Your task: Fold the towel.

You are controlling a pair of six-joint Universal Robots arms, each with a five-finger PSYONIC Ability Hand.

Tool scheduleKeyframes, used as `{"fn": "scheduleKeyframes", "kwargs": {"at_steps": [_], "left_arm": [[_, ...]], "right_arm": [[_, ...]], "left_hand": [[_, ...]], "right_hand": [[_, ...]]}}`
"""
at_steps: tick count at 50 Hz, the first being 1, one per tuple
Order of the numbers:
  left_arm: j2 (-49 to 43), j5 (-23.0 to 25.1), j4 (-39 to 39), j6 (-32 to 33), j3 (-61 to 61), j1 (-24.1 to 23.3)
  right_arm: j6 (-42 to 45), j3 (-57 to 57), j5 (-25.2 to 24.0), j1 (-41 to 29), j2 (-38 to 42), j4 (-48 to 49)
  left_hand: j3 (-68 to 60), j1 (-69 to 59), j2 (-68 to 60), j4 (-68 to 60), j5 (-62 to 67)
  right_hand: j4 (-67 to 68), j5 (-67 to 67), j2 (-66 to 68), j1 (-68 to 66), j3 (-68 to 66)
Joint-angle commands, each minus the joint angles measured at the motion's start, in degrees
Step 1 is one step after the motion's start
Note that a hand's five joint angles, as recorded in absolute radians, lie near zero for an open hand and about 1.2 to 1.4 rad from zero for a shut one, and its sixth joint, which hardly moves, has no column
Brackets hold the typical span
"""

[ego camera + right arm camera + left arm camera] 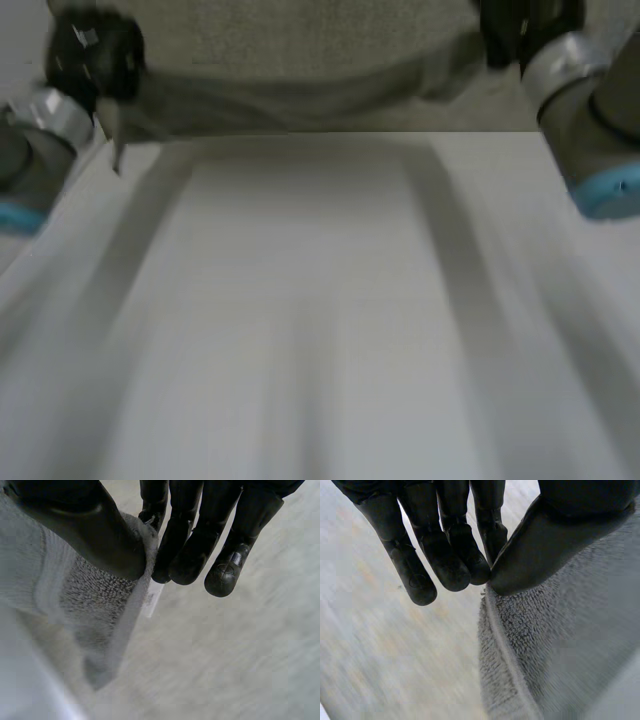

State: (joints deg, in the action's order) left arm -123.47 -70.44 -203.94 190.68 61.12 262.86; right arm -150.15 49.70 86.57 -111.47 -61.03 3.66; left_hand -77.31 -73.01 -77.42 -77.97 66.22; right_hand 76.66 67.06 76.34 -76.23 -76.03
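A grey terry towel hangs stretched between my two hands over the far part of the white table. My left hand is raised at the far left. In the left wrist view my left hand pinches a hemmed corner of the towel between its thumb and its fingers. My right hand is raised at the far right. In the right wrist view my right hand pinches the other top corner of the towel, where a small white label hangs from the hem.
The grey left arm and right arm, with their light-blue caps, reach along the table's two sides.
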Motion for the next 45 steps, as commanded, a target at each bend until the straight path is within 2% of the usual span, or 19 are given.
{"fn": "scheduleKeyframes", "kwargs": {"at_steps": [1, 7, 13, 19, 20, 21, 22, 23, 34, 45], "left_arm": [[-2.7, 3.7, -9.5, 5.1, 16.5, 0.7], [-6.4, 4.0, -11.4, 13.2, 22.8, 0.6], [-8.8, 3.9, -11.5, 18.2, 24.0, 0.5], [-9.2, 3.2, -12.1, 18.5, 23.7, 0.5], [-9.2, 3.0, -12.3, 18.5, 23.7, 0.5], [-9.2, 3.0, -12.3, 18.5, 23.7, 0.5], [-9.2, 2.9, -12.3, 18.5, 23.5, 0.5], [-9.2, 2.9, -12.3, 18.5, 23.4, 0.6], [-11.0, 2.8, -12.2, 18.6, 22.4, 0.8], [-13.6, 1.5, -10.7, 18.6, 20.6, 1.3]], "right_arm": [[-1.7, 20.3, -2.3, 1.0, -0.6, 4.2], [-1.6, 33.5, -2.5, 1.9, -0.1, 10.2], [-1.6, 38.6, -2.6, 3.4, -0.3, 12.7], [-2.6, 39.2, -2.6, 5.6, -3.0, 12.9], [-3.0, 39.3, -2.6, 6.2, -3.8, 12.9], [-3.0, 39.3, -2.6, 6.2, -3.8, 12.9], [-3.3, 39.3, -2.5, 6.8, -4.3, 12.8], [-3.7, 39.2, -2.5, 7.3, -4.4, 12.8], [-7.9, 38.0, -2.4, 10.0, -3.7, 12.7], [-7.9, 37.7, -1.5, 9.9, -2.4, 12.8]], "left_hand": [[-2.7, -7.0, -2.6, -2.0, 3.8], [-2.7, -7.0, -2.6, -2.0, 3.8], [-2.7, -7.0, -2.6, -2.0, 3.8], [-2.7, -7.0, -2.6, -2.0, 3.8], [3.1, -1.2, 3.2, 3.8, -2.0], [3.2, -1.1, 3.3, 3.8, -2.1], [18.3, 14.0, 18.4, 19.0, -17.2], [28.1, 23.8, 28.2, 28.8, -27.1], [30.6, 26.3, 30.7, 31.3, -29.5], [30.6, 26.3, 30.7, 31.3, -29.5]], "right_hand": [[3.3, 2.9, 3.7, -3.8, -4.0], [3.3, 2.9, 3.7, -3.8, -4.0], [3.3, 2.9, 3.7, -3.8, -4.0], [3.3, 2.9, 3.7, -3.8, -4.0], [3.3, 2.9, 3.7, -3.8, -4.0], [3.3, 2.9, 3.7, -3.8, -4.0], [3.3, 2.9, 3.7, -3.8, -4.0], [3.3, 2.9, 3.7, -3.8, -4.0], [3.3, 2.9, 3.7, -3.8, -4.0], [3.3, 2.9, 3.7, -3.8, -4.0]]}}
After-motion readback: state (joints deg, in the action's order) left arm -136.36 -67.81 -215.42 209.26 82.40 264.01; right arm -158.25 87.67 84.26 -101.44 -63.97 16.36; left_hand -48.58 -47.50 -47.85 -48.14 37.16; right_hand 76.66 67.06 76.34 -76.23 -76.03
